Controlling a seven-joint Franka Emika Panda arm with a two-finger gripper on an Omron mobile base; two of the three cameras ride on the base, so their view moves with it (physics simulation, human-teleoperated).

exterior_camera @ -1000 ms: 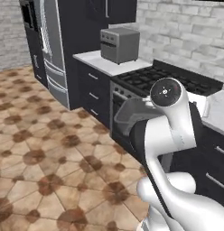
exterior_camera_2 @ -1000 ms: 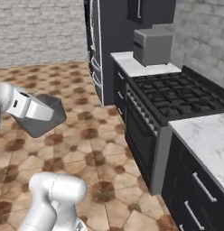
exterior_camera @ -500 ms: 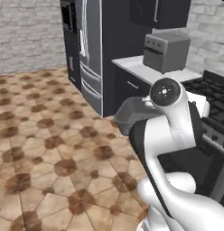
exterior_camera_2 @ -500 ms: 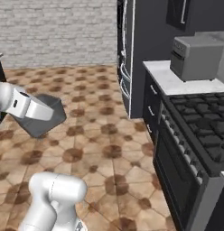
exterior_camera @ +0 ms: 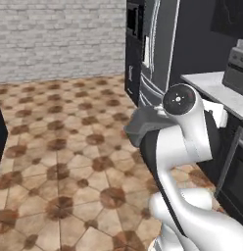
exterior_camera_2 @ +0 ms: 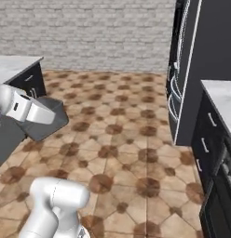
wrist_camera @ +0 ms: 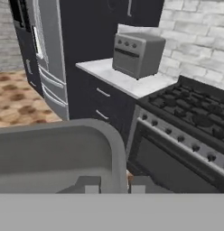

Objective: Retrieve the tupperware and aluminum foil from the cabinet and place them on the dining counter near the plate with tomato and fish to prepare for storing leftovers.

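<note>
Left base view: I see the tupperware [exterior_camera: 145, 125] held up off the floor, just in front of the arm's elbow, over the brown tiled floor [exterior_camera: 60, 147]. The arm hides the gripper here. The black fridge [exterior_camera: 157, 49] stands behind it, with a marble worktop [exterior_camera: 211, 88] to its right.

Right base view: the tupperware [exterior_camera_2: 47, 123] hangs at the left edge at the end of the forearm, tilted, above the tiles. A marble slab [exterior_camera_2: 15, 65] on a dark base sits at far left. The fridge [exterior_camera_2: 192, 60] is on the right, with black drawers [exterior_camera_2: 206, 139] to its right.

Hand view: gripper [wrist_camera: 113, 185] is pinched together on the tupperware's rim [wrist_camera: 116, 149], one fingertip [wrist_camera: 89, 184] inside the wall, the other outside. The grey tub takes up the lower left. Beyond it I see a silver toaster oven [wrist_camera: 137, 54] on the worktop [wrist_camera: 132, 81], and a gas stove [wrist_camera: 190, 122] to the right with the brick wall behind.
</note>
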